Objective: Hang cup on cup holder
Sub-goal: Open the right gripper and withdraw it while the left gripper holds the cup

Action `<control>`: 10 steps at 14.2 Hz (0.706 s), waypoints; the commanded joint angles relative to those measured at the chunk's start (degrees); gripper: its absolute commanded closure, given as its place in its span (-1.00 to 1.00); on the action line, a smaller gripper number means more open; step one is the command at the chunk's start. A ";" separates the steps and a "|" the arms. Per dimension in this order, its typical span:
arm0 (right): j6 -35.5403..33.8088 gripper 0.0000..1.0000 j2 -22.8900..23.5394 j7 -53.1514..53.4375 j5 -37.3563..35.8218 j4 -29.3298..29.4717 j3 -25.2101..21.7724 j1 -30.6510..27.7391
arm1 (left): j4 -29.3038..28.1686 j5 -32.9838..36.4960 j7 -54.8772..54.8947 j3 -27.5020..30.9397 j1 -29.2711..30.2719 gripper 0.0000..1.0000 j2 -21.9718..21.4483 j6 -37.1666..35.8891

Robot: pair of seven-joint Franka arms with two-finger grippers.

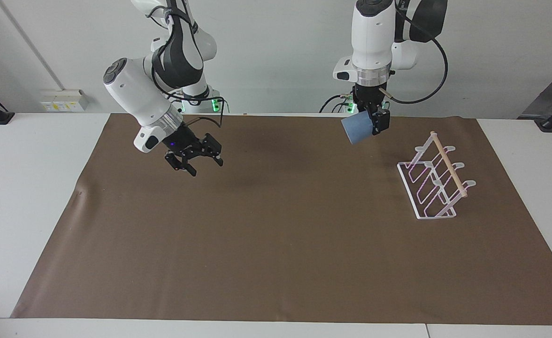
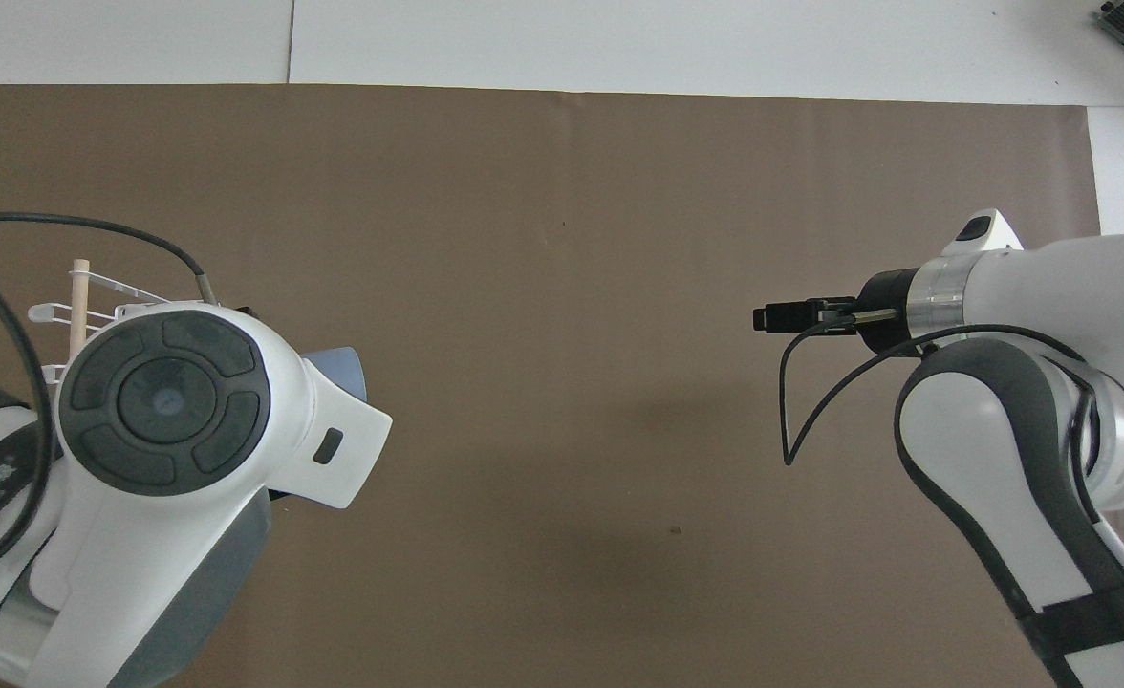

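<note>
The light-blue cup hangs tilted in the air with my left gripper holding it around its sides. It is over the brown mat, between the middle of the table and the cup holder. In the overhead view only an edge of the cup shows beside the left wrist. The white wire cup holder with its wooden dowel stands on the mat toward the left arm's end, its prongs bare, and is partly hidden in the overhead view. My right gripper is open and empty, pointing down over the mat toward the right arm's end.
A brown mat covers most of the white table. The left arm's wrist hides much of the holder from above. A black cable loops from the right wrist.
</note>
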 commanded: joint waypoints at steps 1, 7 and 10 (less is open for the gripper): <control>0.39 -1.00 0.30 7.78 -11.51 0.57 0.22 -0.51 | -2.11 10.74 -2.90 -0.50 -0.53 1.00 0.02 -1.89; -14.18 -1.00 -0.76 10.53 -21.30 7.68 0.13 -7.80 | -1.94 29.20 -3.16 -0.59 -4.39 1.00 6.70 -5.84; -22.36 -1.00 -1.29 10.53 -21.84 13.65 0.05 -9.74 | -2.38 31.17 -4.47 -0.59 -4.13 1.00 7.24 -7.07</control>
